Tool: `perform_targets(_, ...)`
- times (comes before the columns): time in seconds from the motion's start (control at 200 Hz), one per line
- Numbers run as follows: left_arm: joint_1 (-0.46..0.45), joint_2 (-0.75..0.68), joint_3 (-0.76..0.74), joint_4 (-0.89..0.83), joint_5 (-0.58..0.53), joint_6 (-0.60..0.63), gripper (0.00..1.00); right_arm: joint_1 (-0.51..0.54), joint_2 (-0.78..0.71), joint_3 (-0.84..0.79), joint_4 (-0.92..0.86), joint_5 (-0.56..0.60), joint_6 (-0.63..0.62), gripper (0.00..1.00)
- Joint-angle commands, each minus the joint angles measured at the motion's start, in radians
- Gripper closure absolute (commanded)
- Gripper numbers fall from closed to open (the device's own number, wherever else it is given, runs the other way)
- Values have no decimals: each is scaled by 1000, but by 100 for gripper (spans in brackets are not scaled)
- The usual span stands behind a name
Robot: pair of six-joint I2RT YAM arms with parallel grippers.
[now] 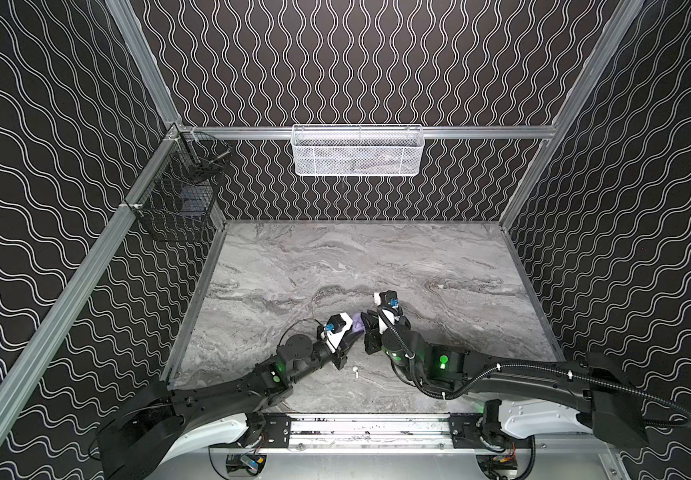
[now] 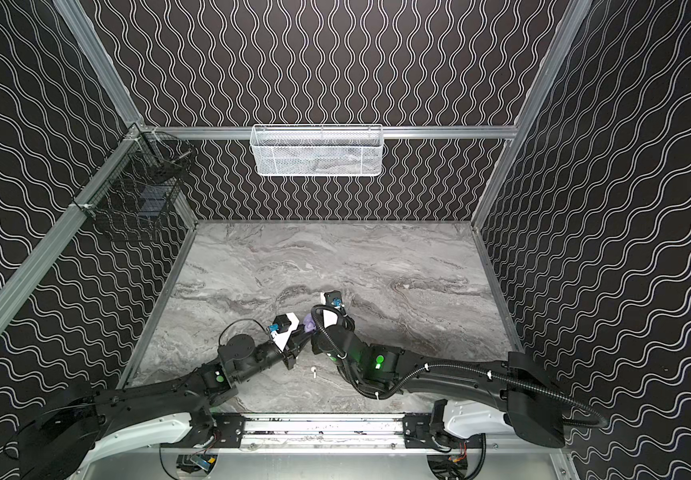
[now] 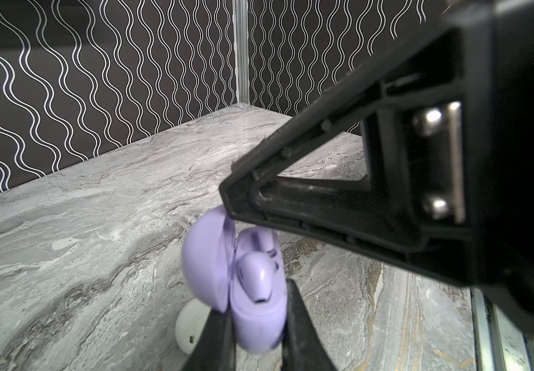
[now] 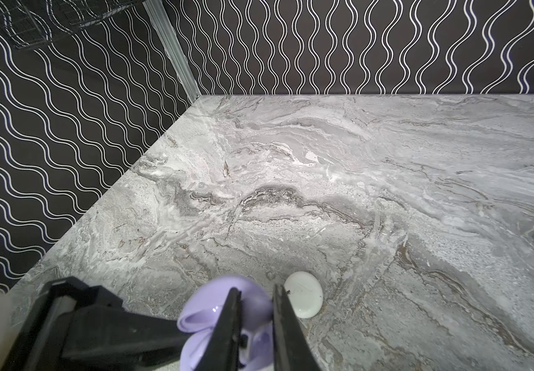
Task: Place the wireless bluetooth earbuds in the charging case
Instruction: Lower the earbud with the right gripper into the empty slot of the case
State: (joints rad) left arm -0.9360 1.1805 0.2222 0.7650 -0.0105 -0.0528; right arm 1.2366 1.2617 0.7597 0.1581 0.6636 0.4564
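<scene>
Left gripper (image 3: 255,298) is clamped on the base of a smooth, glossy lavender charging case (image 3: 252,324), a black finger pressed on each side. It holds the case well above the table, near the front middle. The case is a rounded plastic clamshell, and its domed lid (image 3: 204,257) is swung open.

Right gripper (image 4: 256,290) comes in from the other side. Its jaws are drawn in narrowly on the lid's upper edge, with lavender plastic showing between them.

Seated in the base is a lavender earbud (image 3: 256,276) with a bulbous, shiny head and a small dark opening at its tip. Behind it sits what looks like a second one, too blurred to be sure.

A white stemmed earbud (image 1: 355,370) lies alone on the table just in front of the two grippers, tiny beside them. A white round case (image 4: 304,298), pebble-smooth and closed, rests on the table just beyond the lavender one.

The table (image 1: 377,257) has a grey, marble-veined surface. The walls around it are black with white wavy lines. A white mesh basket (image 1: 358,151) hangs on the back rail, and a black wire basket (image 1: 181,199) hangs at the left corner.
</scene>
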Motion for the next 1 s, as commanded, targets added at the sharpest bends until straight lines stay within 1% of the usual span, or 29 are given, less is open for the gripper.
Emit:
perform_targets(0.0, 2, -1, 3, 30, -2, -7, 100, 1, 5, 5, 49, 0, 2, 94)
perform_targets(0.996, 3, -14, -2, 30, -11, -5, 100, 3, 6, -5, 26, -30, 22, 94)
